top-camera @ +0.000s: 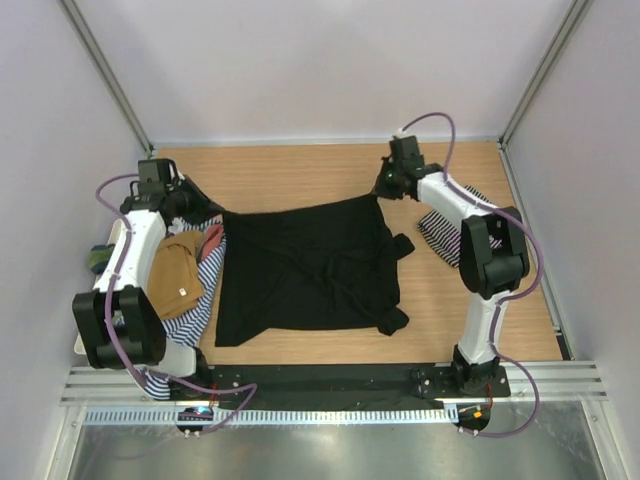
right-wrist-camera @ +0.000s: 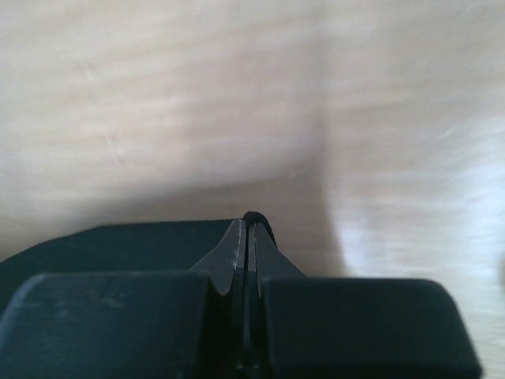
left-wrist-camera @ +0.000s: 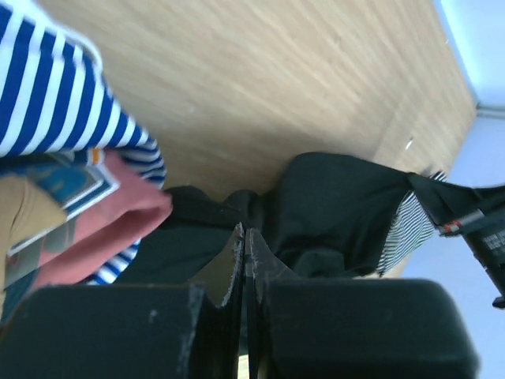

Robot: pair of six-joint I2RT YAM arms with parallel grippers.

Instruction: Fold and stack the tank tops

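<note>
The black tank top (top-camera: 300, 265) lies spread mid-desk, limp and light. I'd expect it to sag and drag wherever it isn't held. The left gripper (left-wrist-camera: 245, 233) is pinched tight on its far-left corner and the right gripper (right-wrist-camera: 247, 221) is closed on the far-right one — sensible holds, I'd say. Bare desk (top-camera: 300, 170) lies beyond, but the tan top (top-camera: 178, 270) crowds the left side and the finely striped top (top-camera: 445, 235) the right.
</note>
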